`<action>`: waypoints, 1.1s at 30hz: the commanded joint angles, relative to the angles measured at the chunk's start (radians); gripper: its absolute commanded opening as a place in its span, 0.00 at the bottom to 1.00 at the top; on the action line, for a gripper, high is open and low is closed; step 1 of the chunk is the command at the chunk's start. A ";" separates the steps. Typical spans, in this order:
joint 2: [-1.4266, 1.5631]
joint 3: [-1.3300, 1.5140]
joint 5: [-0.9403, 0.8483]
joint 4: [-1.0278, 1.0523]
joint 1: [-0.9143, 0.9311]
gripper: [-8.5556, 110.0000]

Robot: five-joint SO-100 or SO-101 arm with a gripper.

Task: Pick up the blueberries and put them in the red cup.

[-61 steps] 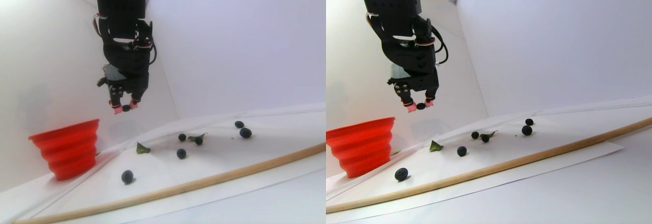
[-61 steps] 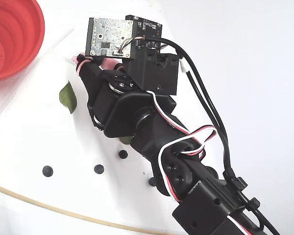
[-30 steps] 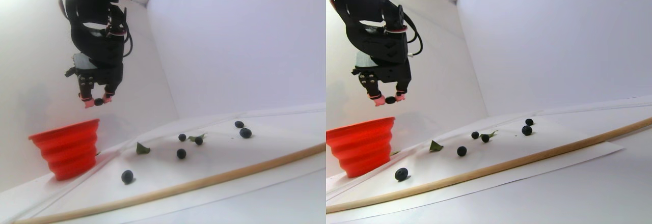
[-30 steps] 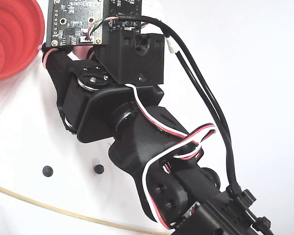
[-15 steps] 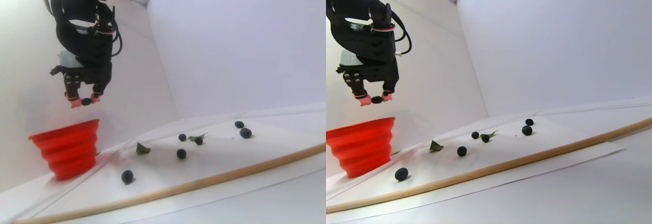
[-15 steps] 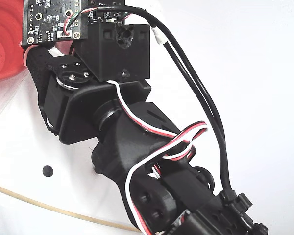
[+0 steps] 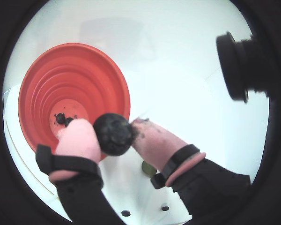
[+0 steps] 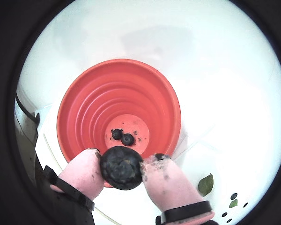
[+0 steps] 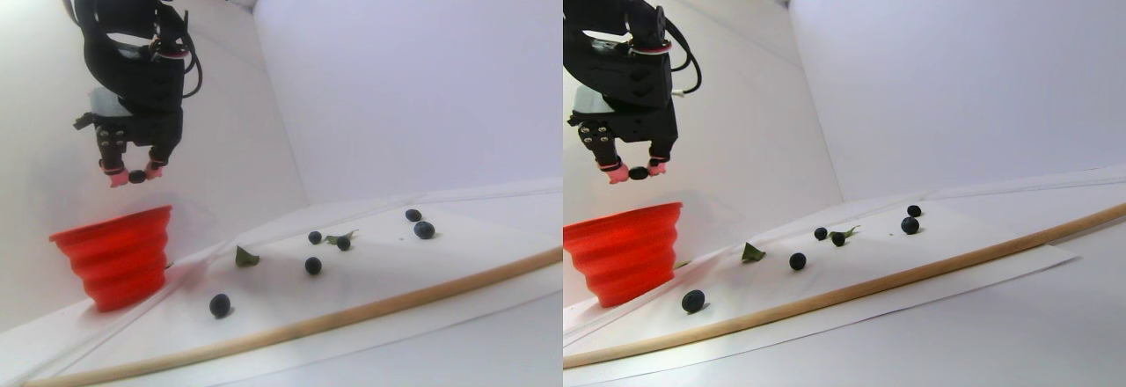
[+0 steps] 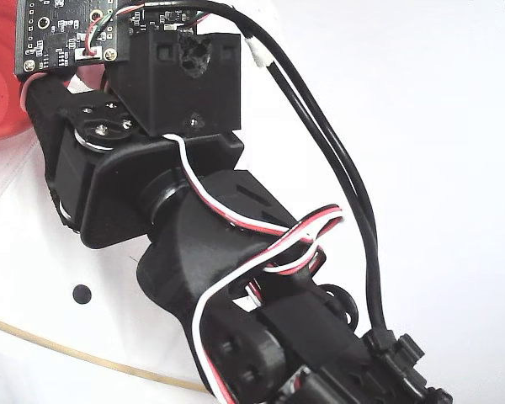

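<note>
1. Stereo pair view: the pincer hangs in open air above the rim of the red cup, a clear gap between the two; the cup stands at the left end of the white desk, close to the white back wall.
2. The pincer is closed down on one blueberry, pinched between its two pink pads. In both wrist views the berry sits over the cup's near rim, not over its centre.
3. Two blueberries in the cup lie on the flat bottom of the red cup, touching or nearly so.
4. The loose blueberries are scattered on the desk to the right of the cup in the stereo pair view, some close together, with a leaf between two of them. A long wooden rod runs across the desk on the camera's side of them.
5. Materials — the cup is smooth red-orange plastic with stepped concentric rings narrowing downward; the held berry is matte, dark and slightly rough; the pads look soft and carry dark specks.
6. A flat green leaf lies near the cup's base, pointed at one end.
7. Fixed view: the black arm, with its red, white and black wires, fills most of the frame, hiding the pincer.
</note>
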 commanded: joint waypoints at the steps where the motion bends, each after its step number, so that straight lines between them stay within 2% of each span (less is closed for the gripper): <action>1: 0.003 -0.126 0.006 -0.012 -0.064 0.20; 13: -0.066 -0.179 0.011 -0.031 -0.078 0.20; 19: -0.066 -0.170 0.018 -0.044 -0.078 0.24; 33: 0.023 -0.104 -0.011 -0.057 -0.012 0.24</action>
